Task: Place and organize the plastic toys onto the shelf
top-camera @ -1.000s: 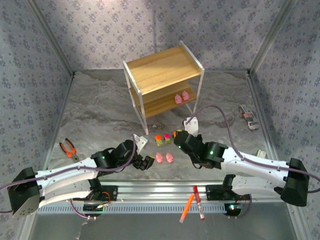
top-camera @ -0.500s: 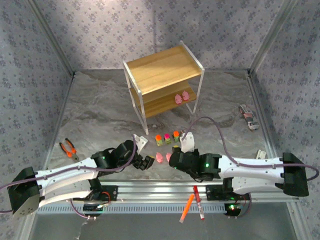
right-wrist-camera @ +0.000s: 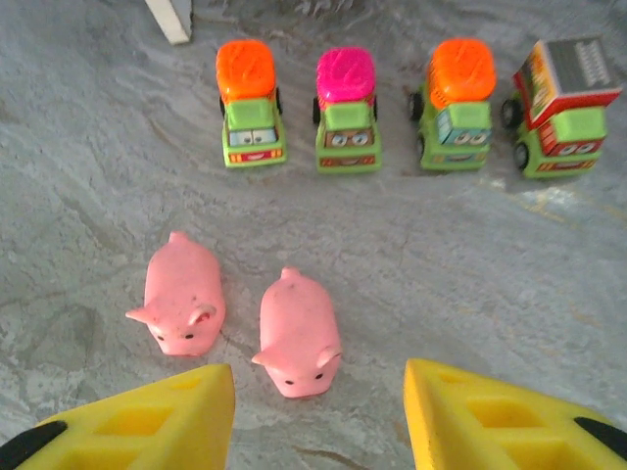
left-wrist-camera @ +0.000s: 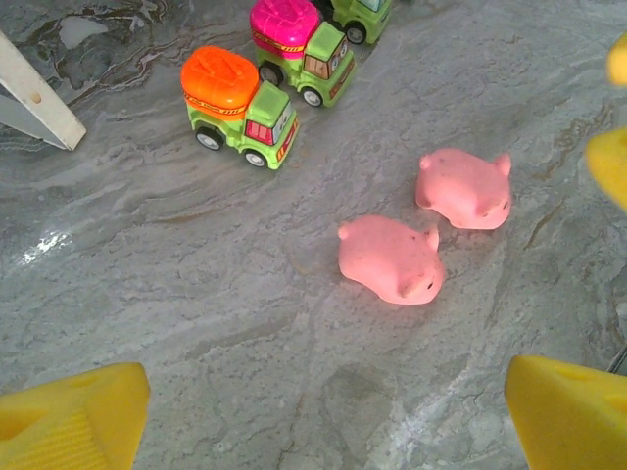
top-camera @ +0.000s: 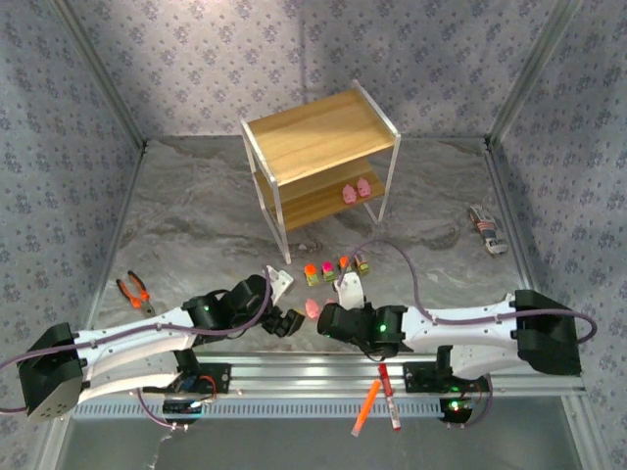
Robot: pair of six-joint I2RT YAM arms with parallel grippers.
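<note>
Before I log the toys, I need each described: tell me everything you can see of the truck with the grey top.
The grey-topped truck looks like glossy plastic: yellow-green cab with a cartoon face, grey ribbed top, red-and-yellow striped side, black wheels. It stands upright on the grey marbled table, at the right end of the row of four trucks, slightly askew, apart from the orange-topped truck beside it. Only the table touches it.

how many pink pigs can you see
4. On the shelf's lower board: pig one, pig two, side by side. On the table, just ahead of the right gripper: pig three, pig four. None seem hidden.
</note>
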